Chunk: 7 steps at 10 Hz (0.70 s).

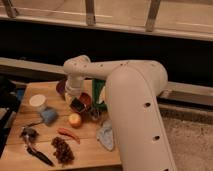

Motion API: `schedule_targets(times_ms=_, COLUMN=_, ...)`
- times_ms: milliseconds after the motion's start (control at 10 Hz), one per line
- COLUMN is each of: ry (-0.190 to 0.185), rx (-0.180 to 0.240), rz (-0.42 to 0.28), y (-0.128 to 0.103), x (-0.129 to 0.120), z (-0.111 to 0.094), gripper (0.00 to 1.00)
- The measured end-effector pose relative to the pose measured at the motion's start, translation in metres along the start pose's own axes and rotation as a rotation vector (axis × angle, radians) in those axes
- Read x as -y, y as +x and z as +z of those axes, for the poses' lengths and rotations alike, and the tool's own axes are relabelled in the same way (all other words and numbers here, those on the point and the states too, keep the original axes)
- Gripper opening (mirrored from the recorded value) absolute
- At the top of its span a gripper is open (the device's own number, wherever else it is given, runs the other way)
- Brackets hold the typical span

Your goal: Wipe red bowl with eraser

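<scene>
Gripper [76,100] sits low over the wooden table [90,137], at the end of the big white arm [130,100] that curves in from the right; it looks pinched on the eraser [77,105], a small dark block at its tip; the eraser hangs in the air in front of the near-left rim of the red bowl [85,100], bowl just right of the gripper and partly hidden by it; dark purple bowl [61,87] just behind, at the left of the wrist; green packet [97,92] right of the red bowl, mostly behind the arm; orange fruit [75,119] just in front of the gripper; red chili pepper [68,134] nearer still; dark grape cluster [62,150] at the front; black-handled utensil [36,150] front left; blue cup [49,116] and white round container [37,102] to the left; pale blue cloth [106,136] front right, beside the arm.
</scene>
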Motion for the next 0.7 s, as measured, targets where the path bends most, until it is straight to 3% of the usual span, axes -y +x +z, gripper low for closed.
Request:
schedule_targets(times_ms=200, ry=0.008, rx=-0.029, rz=0.010, y=0.011, x=0.005, z=-0.001, gripper=0.00)
schedule_targets(times_ms=300, ry=0.032, rx=-0.042, rz=0.029, y=0.015, x=0.018, z=-0.006, gripper=0.00)
schedule_targets(times_ms=700, ry=0.089, rx=-0.041, rz=0.082, y=0.006, x=0.053, z=-0.022, gripper=0.00)
